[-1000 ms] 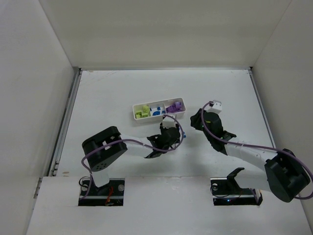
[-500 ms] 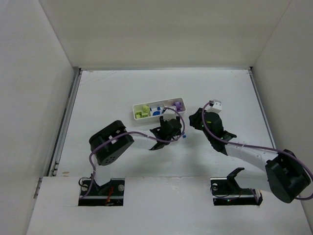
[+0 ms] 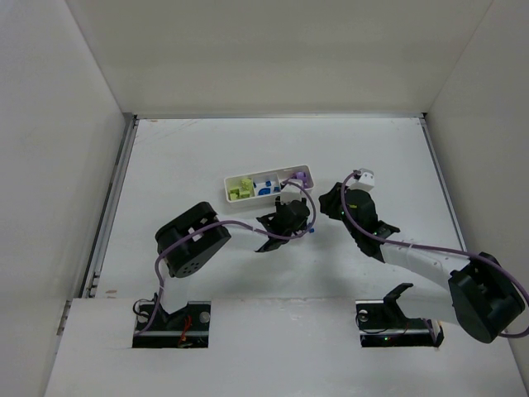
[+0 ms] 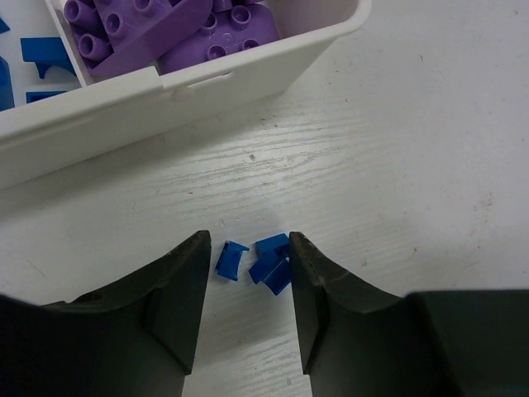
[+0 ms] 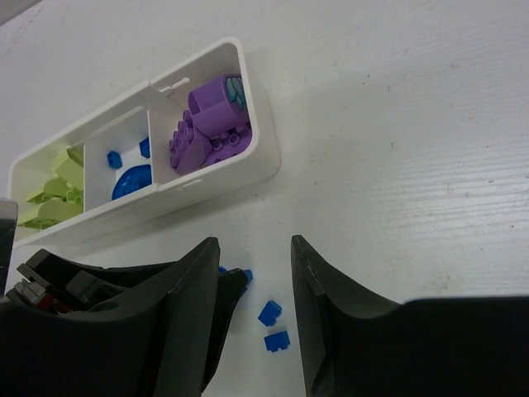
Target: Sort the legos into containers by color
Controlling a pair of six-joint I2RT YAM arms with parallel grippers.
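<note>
The white three-compartment tray [image 3: 228,195] holds lime bricks [image 3: 240,188], blue bricks [image 3: 265,188] and purple bricks [image 3: 297,176]. My left gripper [image 3: 291,217] is open and low over the table just in front of the tray's purple end [image 4: 248,74]. In the left wrist view two small groups of loose blue bricks [image 4: 273,260] lie on the table between its fingers [image 4: 178,281], ungripped. My right gripper [image 3: 327,205] is open and empty, right of the left one. In the right wrist view [image 5: 254,248] two more loose blue bricks [image 5: 269,313] lie between its fingers.
White walls enclose the table on three sides. A left gripper finger [image 5: 227,289] lies close beside the right gripper's left finger. The tray [image 5: 99,219] stands a short way beyond both grippers. Purple cables loop along both arms.
My left gripper has moved away from the bases toward the tray and slightly right, now straddling loose blue bricks. The right arm has barely moved.
</note>
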